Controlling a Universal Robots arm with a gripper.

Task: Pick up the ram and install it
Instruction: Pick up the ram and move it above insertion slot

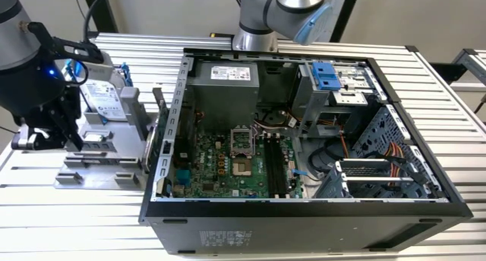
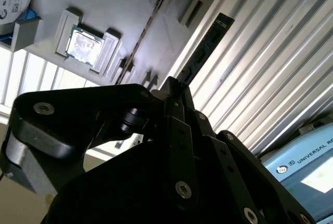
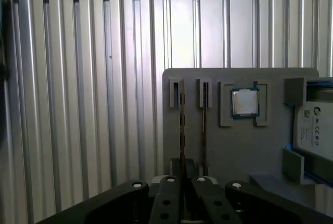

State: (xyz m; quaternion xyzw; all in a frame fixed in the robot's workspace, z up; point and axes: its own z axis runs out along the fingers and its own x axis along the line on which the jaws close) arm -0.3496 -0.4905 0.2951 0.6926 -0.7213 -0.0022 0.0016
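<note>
The ram (image 2: 208,47) is a thin dark stick that juts out from between my gripper's fingers over the ribbed table. In the first wrist view the ram (image 3: 181,125) is seen edge-on, in line with one slot of the grey fixture plate (image 3: 239,156). My gripper (image 2: 174,86) is shut on its near end. In the exterior view my gripper (image 1: 45,133) hangs at the left, beside the fixture plate (image 1: 99,175) and well apart from the open computer case (image 1: 182,90). The motherboard's long black slots (image 1: 275,167) lie inside the case.
A second thin stick (image 3: 204,130) stands in the neighbouring fixture slot. A square silver chip (image 3: 244,102) and a hard drive (image 1: 102,99) in a blue frame also sit on the fixture. Another arm's base (image 1: 258,39) rises behind the case.
</note>
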